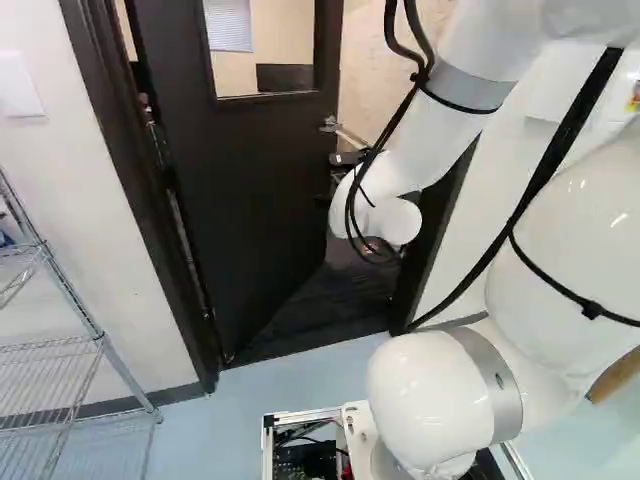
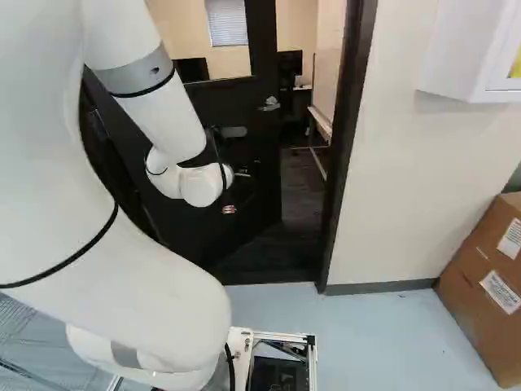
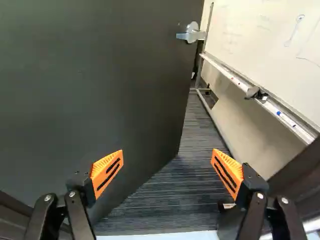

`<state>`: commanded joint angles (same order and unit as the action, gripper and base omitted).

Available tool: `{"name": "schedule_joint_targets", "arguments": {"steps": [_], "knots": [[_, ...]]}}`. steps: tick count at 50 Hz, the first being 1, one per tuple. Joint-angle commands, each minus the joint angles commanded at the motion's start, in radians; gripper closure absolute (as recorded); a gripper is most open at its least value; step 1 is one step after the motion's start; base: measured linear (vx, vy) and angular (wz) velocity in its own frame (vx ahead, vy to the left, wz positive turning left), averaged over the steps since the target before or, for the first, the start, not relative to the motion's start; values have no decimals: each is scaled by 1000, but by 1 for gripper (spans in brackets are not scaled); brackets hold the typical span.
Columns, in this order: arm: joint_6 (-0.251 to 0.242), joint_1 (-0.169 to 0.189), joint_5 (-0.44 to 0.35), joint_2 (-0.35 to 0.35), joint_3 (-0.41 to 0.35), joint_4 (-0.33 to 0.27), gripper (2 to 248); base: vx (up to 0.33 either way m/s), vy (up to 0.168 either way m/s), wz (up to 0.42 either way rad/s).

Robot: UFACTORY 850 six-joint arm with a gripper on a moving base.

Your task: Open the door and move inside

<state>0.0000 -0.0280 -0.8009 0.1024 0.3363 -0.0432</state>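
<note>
The black gripper [image 2: 229,209] stands wide open, nothing held between its orange pads. Ahead of its left finger slants the partly open door [image 3: 105,85], whose lever handle [image 3: 191,34] sits well beyond the fingertips; a whiteboard [image 3: 270,45] runs beyond the right finger.

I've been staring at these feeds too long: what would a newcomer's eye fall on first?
Probably the white arm, looming large in both base views. Next, the dark door ahead, standing ajar and swung away from the base, its lever handle near the free edge. In the wrist view, the gripper's orange pads stand out, spread wide with nothing gripped.
</note>
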Motion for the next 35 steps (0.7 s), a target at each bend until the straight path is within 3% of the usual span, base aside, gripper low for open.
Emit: {"name": "schedule_joint_targets", "arguments": {"steps": [16, 35], "knots": [[0, 0, 0, 0, 0, 0, 3, 167, 98, 212], [0, 0, 0, 0, 0, 0, 3, 158, 53, -3]]}}
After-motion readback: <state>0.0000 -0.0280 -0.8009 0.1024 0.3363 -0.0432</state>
